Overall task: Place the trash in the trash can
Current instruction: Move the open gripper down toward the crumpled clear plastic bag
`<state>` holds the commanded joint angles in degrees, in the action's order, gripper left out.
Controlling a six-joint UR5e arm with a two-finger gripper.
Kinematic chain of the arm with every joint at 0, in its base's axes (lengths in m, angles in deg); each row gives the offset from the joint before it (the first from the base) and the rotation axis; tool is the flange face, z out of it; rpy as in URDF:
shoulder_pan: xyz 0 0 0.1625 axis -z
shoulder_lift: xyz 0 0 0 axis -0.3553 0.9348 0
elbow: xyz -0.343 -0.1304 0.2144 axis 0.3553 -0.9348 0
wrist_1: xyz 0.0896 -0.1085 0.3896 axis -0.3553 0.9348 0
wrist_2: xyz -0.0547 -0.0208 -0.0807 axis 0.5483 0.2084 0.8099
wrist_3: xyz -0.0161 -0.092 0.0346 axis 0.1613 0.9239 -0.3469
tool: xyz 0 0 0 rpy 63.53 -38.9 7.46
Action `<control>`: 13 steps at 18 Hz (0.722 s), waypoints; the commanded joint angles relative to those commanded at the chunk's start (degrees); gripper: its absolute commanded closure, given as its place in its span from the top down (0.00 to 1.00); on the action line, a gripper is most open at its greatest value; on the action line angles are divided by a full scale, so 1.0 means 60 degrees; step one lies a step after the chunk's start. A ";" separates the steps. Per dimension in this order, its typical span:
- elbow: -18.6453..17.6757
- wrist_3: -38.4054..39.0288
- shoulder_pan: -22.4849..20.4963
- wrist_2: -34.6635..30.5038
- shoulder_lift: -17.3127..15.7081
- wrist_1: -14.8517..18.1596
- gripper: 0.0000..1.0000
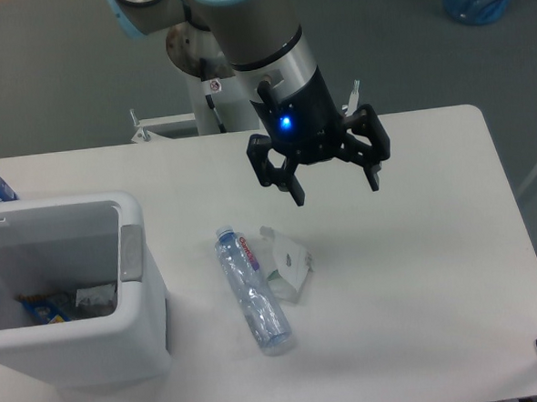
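The crushed clear plastic bottle [251,289] and folded white carton scrap [286,263] are found on the table, ungrasped beneath the wide-open, empty gripper [335,190]; descent is judged necessary before transfer to the white rectangular bin [140,304].

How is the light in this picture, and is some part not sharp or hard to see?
Camera view: the light is even and soft; the trash can and the bottle cast only faint shadows on the white table. The clear bottle and the white carton scrap stand out weakly. The open gripper looks dark, with one blue light above it; the whole picture is slightly soft.
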<state>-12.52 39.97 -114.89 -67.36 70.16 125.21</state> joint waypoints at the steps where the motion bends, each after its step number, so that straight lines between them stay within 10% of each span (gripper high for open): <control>1: 0.0000 0.0000 0.0000 0.0000 0.0000 0.0000 1.00; 13: -0.0015 0.0907 0.0029 -0.0029 0.0146 -0.0132 1.00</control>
<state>-12.60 45.41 -114.72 -67.54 71.04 124.42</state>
